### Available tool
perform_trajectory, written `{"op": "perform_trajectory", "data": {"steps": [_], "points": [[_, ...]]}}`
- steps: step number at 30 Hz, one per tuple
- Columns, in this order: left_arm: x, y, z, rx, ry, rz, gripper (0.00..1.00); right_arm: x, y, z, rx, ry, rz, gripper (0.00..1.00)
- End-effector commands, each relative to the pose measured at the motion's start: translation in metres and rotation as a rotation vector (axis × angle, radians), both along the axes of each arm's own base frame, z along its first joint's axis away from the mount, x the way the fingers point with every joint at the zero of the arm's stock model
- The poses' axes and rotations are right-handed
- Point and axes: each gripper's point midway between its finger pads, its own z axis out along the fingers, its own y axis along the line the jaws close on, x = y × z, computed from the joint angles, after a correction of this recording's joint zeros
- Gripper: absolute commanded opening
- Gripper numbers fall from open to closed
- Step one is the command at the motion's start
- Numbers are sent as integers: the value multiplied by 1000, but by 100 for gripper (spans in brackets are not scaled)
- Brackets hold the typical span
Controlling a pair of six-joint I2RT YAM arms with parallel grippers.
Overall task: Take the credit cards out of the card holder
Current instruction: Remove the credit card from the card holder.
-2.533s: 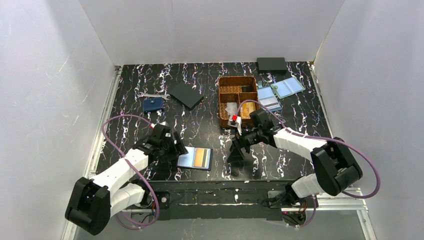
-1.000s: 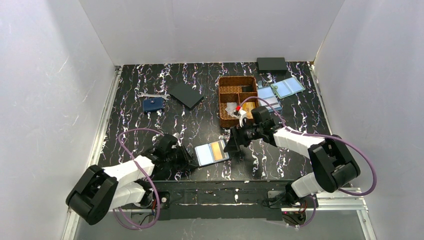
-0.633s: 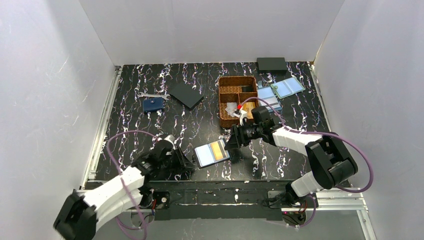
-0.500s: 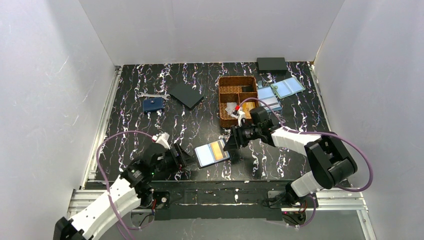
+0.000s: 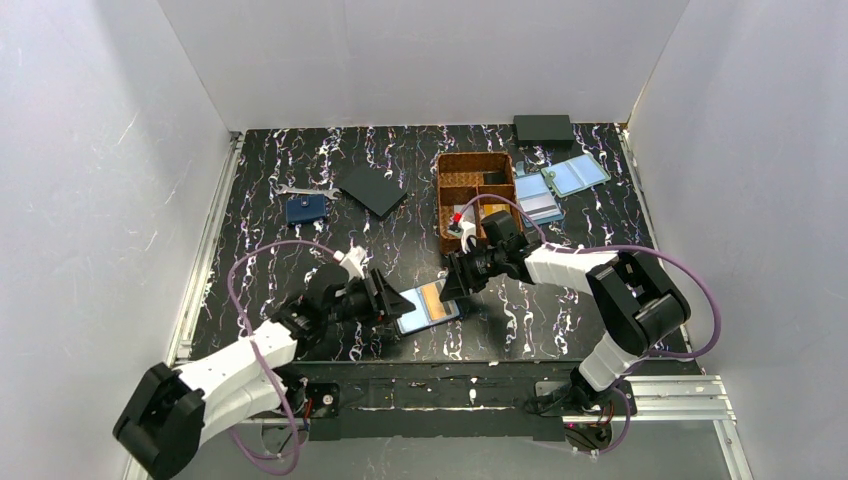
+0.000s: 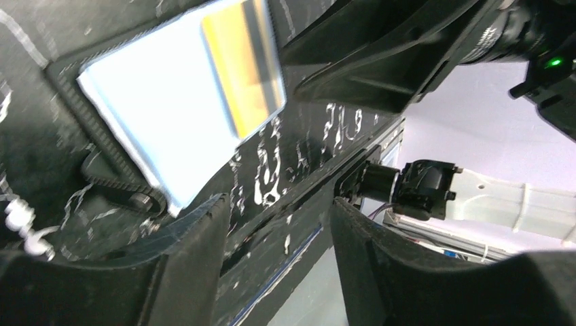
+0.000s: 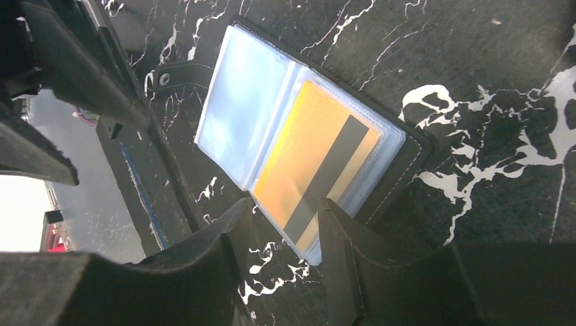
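The card holder lies open on the table near its front edge, with the orange card sleeved in the leaf nearer the right arm. The card looks thin, stiff and slick, so pinch whichever edge clears the sleeve. The right gripper is half-open and empty at that leaf's edge. The left gripper, also empty, crowds the other leaf, with a wicker basket just behind

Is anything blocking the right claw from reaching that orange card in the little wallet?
No loose object does. The right gripper hangs just over the open card holder, but the orange card lies inside a clear sleeve, which covers its face.
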Motion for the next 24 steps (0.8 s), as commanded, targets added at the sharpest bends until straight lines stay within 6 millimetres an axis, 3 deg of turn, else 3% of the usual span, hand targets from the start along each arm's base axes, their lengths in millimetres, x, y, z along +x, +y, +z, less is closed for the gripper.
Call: {"op": "perform_trajectory", "data": {"steps": [1,7,16,24], "points": [[23,-22,29,-47,-109,-49,52,9,1,0,-21,-38,-17,49],[42,-31,6,-7,-53,-11,52,9,-1,-11,-50,-12,-27,45],[52,-41,-29,37,27,-12,51,6,-1,-17,-61,17,-24,41],[51,-38,-54,86,80,-4,49,-5,7,0,28,64,25,34]]}}
